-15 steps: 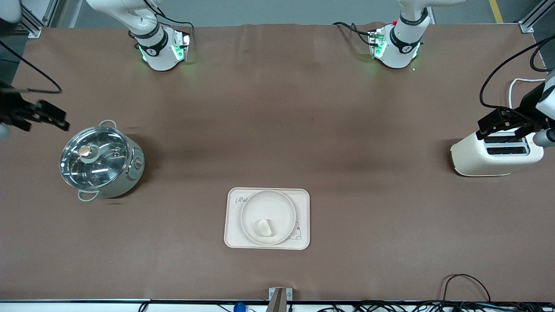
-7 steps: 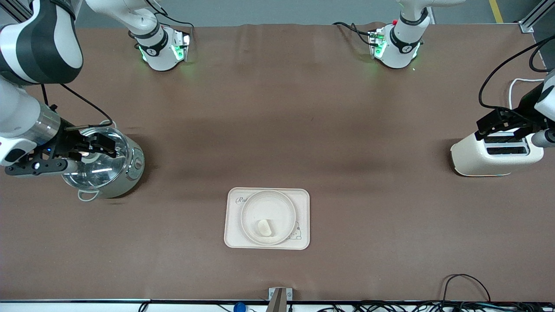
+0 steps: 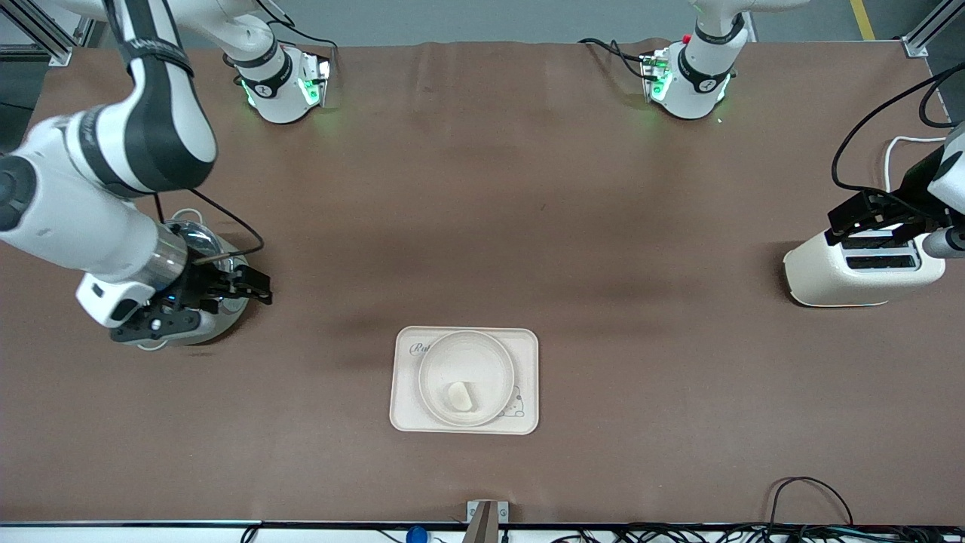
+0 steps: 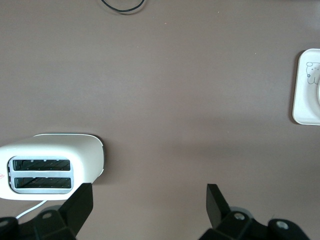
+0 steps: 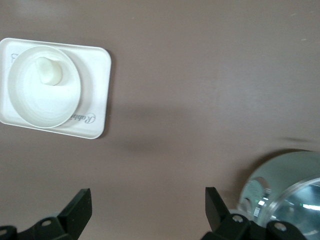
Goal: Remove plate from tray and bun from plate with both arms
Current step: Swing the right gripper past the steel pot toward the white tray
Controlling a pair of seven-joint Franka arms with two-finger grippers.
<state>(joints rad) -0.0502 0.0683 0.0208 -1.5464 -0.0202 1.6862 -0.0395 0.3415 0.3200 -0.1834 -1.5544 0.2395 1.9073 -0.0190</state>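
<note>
On the table (image 3: 482, 188), the tray (image 3: 404, 411) sits near the front edge's middle, carrying the plate (image 3: 466, 358) with the bun (image 3: 460, 395). The right end effector (image 3: 252, 288), jaws spread and empty, hangs over the pot (image 3: 226, 317); the left end effector (image 3: 848, 219), also spread, waits over the toaster (image 3: 837, 275). Best approach the plate's rim from each side, avoiding the bun.

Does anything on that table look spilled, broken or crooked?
Nothing stands out. The bun lies on the plate, which sits flat on the tray; pot and toaster stand upright.
</note>
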